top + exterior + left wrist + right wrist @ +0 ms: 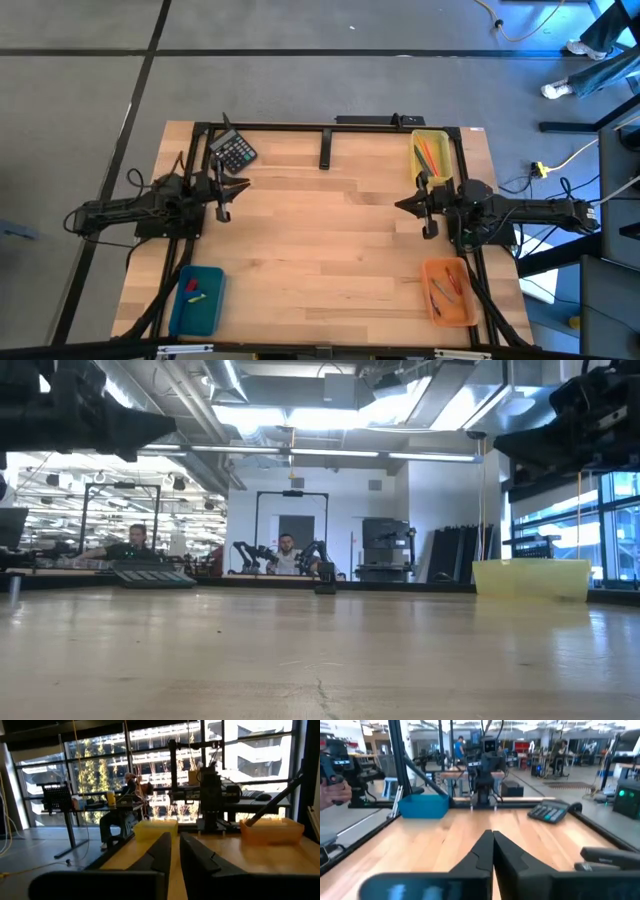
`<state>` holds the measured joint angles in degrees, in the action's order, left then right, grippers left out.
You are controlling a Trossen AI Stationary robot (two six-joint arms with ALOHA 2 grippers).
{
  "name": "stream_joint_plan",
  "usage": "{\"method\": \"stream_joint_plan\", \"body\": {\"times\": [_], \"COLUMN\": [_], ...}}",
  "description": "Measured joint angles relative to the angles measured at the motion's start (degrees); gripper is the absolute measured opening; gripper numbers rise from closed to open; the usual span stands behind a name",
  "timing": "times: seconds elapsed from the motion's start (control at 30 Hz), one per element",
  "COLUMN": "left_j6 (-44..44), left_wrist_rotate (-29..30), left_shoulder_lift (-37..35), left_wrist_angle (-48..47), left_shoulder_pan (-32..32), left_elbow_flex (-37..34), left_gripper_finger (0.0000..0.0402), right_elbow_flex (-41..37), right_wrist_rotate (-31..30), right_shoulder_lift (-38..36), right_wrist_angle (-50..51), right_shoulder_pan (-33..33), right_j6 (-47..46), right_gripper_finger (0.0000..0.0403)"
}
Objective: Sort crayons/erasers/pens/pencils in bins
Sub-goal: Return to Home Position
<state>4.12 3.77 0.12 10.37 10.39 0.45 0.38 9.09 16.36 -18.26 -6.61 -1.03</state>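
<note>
My left gripper [240, 185] hovers at nine o'clock, right gripper [402, 205] at three, both jaws pinched narrow. Yellow bin [449, 150] at one (orange bin [468, 316] five, teal bin [200, 320] seven).

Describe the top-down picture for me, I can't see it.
The dark left gripper and right gripper face each other above a light wooden table. At its corners sit a yellow plastic bin, an orange plastic bin, a teal-blue plastic bin and a black calculator.
</note>
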Motion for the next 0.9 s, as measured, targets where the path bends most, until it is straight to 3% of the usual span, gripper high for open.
{"method": "stream_joint_plan", "body": {"times": [0.13,0.4,0.57,0.7,0.9], "left_j6": [-1.08,-4.7,-2.14,-4.03,-5.49], "left_wrist_rotate": [-0.07,-1.78,-0.24,-0.8,-2.49], "left_shoulder_lift": [0.02,0.02,0.0,0.15,0.48], "left_wrist_angle": [-2.89,-6.49,-5.55,-9.67,-9.85], "left_shoulder_pan": [-0.02,-0.63,-1.0,-0.98,-1.42], "left_elbow_flex": [0.0,0.0,0.0,0.0,0.0], "left_gripper_finger": [0.0005,0.0003,0.0005,0.0001,0.0008], "right_elbow_flex": [0.0,0.0,0.0,0.0,0.0], "right_wrist_rotate": [0.01,1.61,2.07,3.37,10.94], "right_shoulder_lift": [-0.02,-2.2,-5.83,-8.34,-8.57], "right_wrist_angle": [1.39,1.5,1.39,5.91,6.86], "right_shoulder_pan": [0.0,-0.04,-0.04,-0.22,-0.72], "right_j6": [1.45,6.95,10.66,11.6,7.24], "right_gripper_finger": [0.0007,0.0003,0.0004,0.0003,0.0002]}}
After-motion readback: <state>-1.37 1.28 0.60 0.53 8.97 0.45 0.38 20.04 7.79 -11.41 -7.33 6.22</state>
